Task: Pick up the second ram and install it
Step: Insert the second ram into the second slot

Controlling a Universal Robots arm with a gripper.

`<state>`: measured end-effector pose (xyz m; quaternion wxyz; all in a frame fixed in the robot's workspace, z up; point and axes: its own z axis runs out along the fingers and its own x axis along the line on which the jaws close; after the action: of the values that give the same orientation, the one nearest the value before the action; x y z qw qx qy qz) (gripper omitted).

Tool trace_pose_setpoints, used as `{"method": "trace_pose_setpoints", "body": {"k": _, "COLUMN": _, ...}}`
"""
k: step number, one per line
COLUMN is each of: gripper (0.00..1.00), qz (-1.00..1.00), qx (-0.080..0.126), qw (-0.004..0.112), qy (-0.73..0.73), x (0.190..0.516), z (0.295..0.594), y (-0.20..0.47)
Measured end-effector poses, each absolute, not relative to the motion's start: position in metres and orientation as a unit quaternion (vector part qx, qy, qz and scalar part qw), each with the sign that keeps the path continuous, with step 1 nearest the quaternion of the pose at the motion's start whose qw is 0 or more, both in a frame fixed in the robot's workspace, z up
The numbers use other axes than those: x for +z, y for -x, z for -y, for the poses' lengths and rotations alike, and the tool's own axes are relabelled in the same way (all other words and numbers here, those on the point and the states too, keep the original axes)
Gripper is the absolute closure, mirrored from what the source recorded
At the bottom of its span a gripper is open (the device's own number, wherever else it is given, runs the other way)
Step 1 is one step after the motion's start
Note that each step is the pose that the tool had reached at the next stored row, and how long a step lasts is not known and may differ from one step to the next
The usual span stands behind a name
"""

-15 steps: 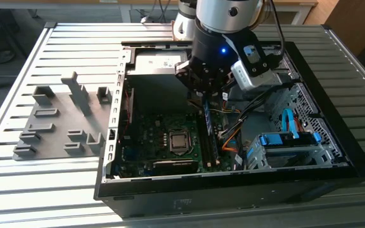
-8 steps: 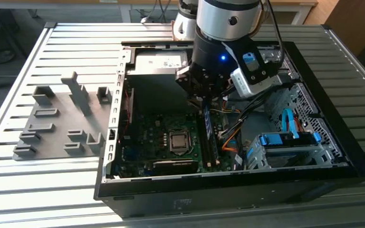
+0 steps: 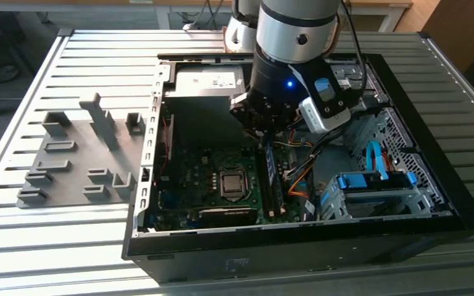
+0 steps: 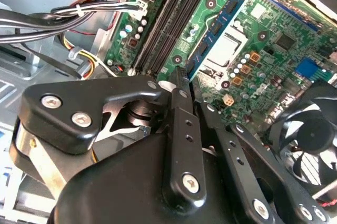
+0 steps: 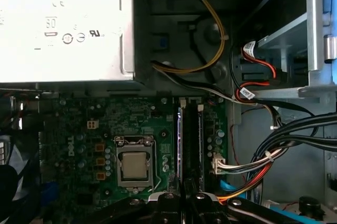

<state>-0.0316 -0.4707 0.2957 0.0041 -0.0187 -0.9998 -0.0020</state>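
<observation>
One hand (image 4: 181, 79), its fingers closed on the second ram (image 4: 221, 29), holds the strip edge-down, long axis parallel to the motherboard's memory slots (image 5: 190, 139) beside it.

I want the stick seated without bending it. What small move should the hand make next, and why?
Probably a short, straight push down, with no sideways motion. In the second wrist view the hand appears shut on the second ram, which stands on edge parallel to the dark memory slots, beside the processor socket. Whether it is fully seated cannot be told.
</observation>
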Motion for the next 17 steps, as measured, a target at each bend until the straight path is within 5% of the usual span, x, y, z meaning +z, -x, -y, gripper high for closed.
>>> {"method": "trace_pose_setpoints", "body": {"k": 17, "gripper": 0.86, "qz": 1.0, "qx": -0.002, "qw": 0.004, "qy": 0.019, "x": 0.2838, "z": 0.4707, "y": 0.0301}}
